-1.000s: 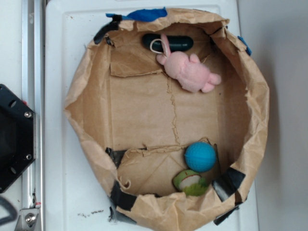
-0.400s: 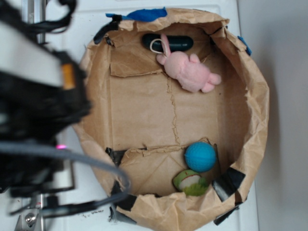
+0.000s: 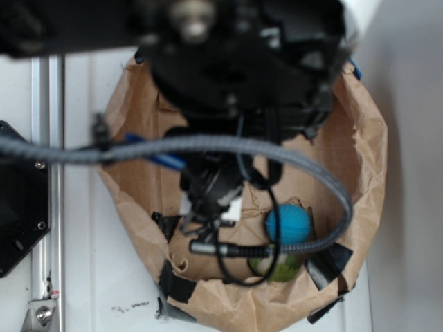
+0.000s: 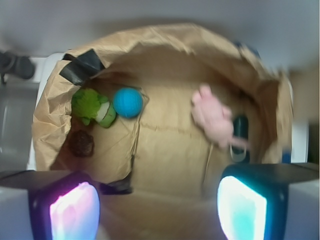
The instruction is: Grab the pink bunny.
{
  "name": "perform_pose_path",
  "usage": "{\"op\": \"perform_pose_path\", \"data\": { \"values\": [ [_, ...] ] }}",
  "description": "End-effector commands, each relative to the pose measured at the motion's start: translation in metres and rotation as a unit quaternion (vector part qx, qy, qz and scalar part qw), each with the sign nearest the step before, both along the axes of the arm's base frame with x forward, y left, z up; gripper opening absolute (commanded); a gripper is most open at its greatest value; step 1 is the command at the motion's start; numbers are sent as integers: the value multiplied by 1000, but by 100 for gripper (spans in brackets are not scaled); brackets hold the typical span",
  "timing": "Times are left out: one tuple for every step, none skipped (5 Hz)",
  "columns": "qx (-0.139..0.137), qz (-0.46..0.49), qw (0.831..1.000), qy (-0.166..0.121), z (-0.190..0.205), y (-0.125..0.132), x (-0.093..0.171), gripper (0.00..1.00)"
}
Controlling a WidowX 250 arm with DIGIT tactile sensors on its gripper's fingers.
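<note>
Hanging above the brown paper bag [image 4: 150, 55], the pincer [image 4: 157, 207] is spread wide, with nothing between its two lit fingers [image 4: 74, 212]. The pink bunny [image 4: 214, 117] lies on the bag's floor, toward the right in the wrist view, next to a dark oblong object [image 4: 241, 131]; the picture is too blurred to tell if they touch. The blue ball [image 4: 127, 102] sits well apart from the bunny, just beside the green-and-white round toy [image 4: 92, 106]. In the exterior view the arm [image 3: 235, 62] (black and out of focus) covers the upper part of the bag, so the bunny is hidden there. The bag rests on a white surface [image 3: 90, 277].
</note>
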State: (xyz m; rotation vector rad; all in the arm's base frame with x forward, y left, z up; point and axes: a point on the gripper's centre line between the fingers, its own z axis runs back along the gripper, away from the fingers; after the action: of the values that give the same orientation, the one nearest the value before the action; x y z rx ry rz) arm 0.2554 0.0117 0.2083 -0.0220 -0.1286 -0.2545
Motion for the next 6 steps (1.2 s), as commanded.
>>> {"op": "perform_pose_path", "data": {
  "values": [
    [14,-232,970,-69,-8,14,22,100],
    [3,-278,957,-78,-23,27,30,100],
    [9,-316,945,-83,-48,30,32,100],
    [27,-308,947,-82,-73,27,23,100],
    [6,-272,955,-117,-88,26,26,100],
    [-14,-255,959,-126,-93,25,35,100]
  ]
}}
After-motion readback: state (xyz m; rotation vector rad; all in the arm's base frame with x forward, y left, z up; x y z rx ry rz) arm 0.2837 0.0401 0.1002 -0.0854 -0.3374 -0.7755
